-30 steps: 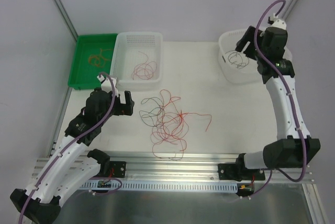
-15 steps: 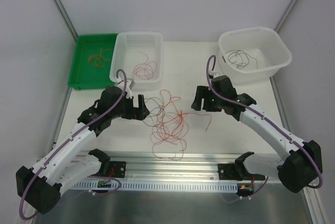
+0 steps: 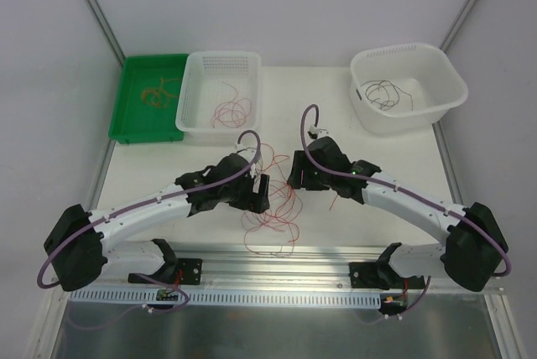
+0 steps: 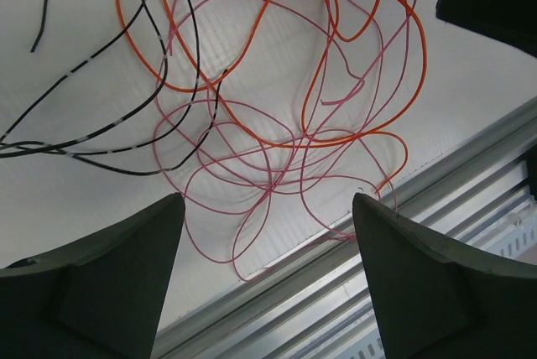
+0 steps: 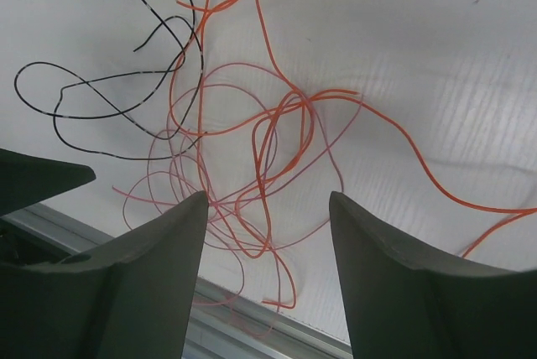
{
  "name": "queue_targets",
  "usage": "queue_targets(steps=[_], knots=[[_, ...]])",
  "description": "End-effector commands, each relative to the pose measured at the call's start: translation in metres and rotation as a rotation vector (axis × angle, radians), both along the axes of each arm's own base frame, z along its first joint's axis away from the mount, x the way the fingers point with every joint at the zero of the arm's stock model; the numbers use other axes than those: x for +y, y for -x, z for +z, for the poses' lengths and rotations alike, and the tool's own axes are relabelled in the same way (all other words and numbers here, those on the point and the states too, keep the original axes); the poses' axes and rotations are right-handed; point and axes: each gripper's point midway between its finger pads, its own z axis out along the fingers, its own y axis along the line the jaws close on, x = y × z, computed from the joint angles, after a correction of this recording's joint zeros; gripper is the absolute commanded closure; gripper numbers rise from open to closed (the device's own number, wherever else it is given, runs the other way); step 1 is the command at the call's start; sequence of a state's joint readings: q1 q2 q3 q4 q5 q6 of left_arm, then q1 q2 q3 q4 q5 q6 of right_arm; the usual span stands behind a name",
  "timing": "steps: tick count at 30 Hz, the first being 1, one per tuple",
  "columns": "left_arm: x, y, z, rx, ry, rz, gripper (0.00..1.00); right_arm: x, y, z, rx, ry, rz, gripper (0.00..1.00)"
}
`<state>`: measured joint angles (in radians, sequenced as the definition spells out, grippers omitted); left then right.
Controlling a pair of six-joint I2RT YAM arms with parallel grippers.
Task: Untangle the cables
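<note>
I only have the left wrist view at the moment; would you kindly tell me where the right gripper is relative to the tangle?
Observer: The right gripper hovers over the right part of the tangled cables, jaws open, opposite the left gripper.
Operator: Thank you. Is any cable lying in a container?
Observer: Yes, black cables lie in the white tub at the far right.
Operator: And other colours?
Observer: The white basket holds red cables, and the green tray beside it holds an orange-tan cable.
</note>
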<state>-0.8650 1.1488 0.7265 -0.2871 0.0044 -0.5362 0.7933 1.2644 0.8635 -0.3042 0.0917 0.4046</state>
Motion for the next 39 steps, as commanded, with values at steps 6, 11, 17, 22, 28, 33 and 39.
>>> queue_targets(steps=[6,11,17,22,28,33,39], knots=[[-0.04,-0.009,-0.005,-0.042,-0.031,-0.036,0.25,0.019,0.002,-0.021,0.019,-0.017,-0.022,0.39],[-0.053,-0.007,-0.017,-0.028,-0.062,-0.064,0.39,0.018,0.002,-0.033,0.026,-0.002,-0.028,0.41],[-0.056,-0.006,-0.023,-0.02,-0.077,-0.072,0.95,0.022,0.002,-0.043,0.043,-0.01,-0.033,0.44],[-0.051,-0.006,-0.004,-0.066,-0.037,-0.061,1.0,0.016,0.001,-0.055,0.053,0.03,-0.049,0.54],[-0.024,-0.012,0.032,-0.171,-0.017,0.002,1.0,-0.006,-0.003,-0.058,0.021,0.127,-0.092,0.81],[0.026,-0.026,0.064,-0.211,-0.019,0.13,1.0,-0.043,-0.009,-0.056,0.003,0.216,-0.156,0.94],[0.087,-0.037,0.116,-0.301,0.008,0.277,1.0,-0.1,-0.016,-0.045,-0.015,0.272,-0.272,0.99]])
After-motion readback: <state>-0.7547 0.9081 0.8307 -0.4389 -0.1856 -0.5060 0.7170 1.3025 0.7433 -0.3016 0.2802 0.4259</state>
